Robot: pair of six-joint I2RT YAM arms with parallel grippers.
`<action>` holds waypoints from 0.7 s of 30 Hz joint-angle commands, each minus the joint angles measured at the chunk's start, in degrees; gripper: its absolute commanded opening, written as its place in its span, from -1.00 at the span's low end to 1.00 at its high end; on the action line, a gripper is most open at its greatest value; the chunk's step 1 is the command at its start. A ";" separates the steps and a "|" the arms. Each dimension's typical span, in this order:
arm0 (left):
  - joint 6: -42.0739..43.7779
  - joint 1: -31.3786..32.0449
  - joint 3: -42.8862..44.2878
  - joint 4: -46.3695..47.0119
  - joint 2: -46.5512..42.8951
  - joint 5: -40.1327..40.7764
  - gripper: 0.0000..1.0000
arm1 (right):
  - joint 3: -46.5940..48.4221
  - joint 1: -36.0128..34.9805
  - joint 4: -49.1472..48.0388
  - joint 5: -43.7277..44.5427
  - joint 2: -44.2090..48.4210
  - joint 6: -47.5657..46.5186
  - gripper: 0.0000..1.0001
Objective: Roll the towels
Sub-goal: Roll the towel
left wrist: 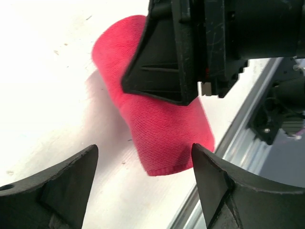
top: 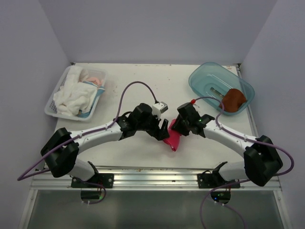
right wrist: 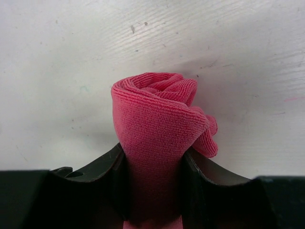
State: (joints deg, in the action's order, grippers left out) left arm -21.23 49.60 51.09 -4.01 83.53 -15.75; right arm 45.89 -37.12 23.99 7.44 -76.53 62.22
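Pink towel, state at this moment.

- The bright pink-red cloth towel (top: pixel 172 140) is bunched up loosely, with loose folds at its end. It is held above the white table (top: pixel 133 81) at centre, close to the near edge.
- In the top view its long axis runs roughly 11 to 5 o'clock. The left wrist view shows the same slant.
- The right gripper (right wrist: pixel 152 183) is clenched on the towel. One finger presses each flank, and the loosely folded end (right wrist: pixel 159 88) faces away from the wrist, so the hold is across the axis.
- The left gripper (left wrist: pixel 143 164) is spread wide and grasps nothing. The towel's near end sits just beyond the gap between its fingers (left wrist: pixel 71 181); no contact visible.
- The rust-brown cloth towel (top: pixel 233 100) lies bundled in the translucent blue plastic tub (top: pixel 200 78). I cannot tell how neatly it is rolled.
- A white plastic basket (top: pixel 53 109) of white cloths stands at far left, well apart.

Judgement: rolling is not done yet, and the towel is still a loose bunch. The tub lies at about 2 o'clock from the towel, on the right arm's side. That arm is nearer and already has the towel. The left gripper should close on the towel next, and the clamp must hold or the bunch may loosen.
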 commanded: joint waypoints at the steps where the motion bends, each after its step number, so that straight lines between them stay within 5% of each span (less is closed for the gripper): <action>1: 3.82 1.72 3.22 -1.42 1.28 5.01 0.67 | 4.20 0.03 4.74 2.93 -1.42 -0.60 -0.45; 5: 5.59 9.09 7.09 -4.25 4.27 12.31 0.73 | 7.10 -0.05 6.77 2.49 -4.58 -0.52 -0.44; 14: 6.38 14.28 8.41 -3.37 6.03 17.59 0.99 | 8.25 -0.05 7.21 1.70 -4.94 -0.87 -0.43; 21: 5.77 16.49 9.99 -4.78 8.58 23.65 0.99 | 8.43 0.03 8.18 2.05 -4.59 -0.17 -0.42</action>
State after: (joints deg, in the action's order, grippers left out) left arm -16.40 65.17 58.52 -8.60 90.80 4.60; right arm 51.77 -36.23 32.18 8.19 -81.45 61.73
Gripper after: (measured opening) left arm 0.993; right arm 0.403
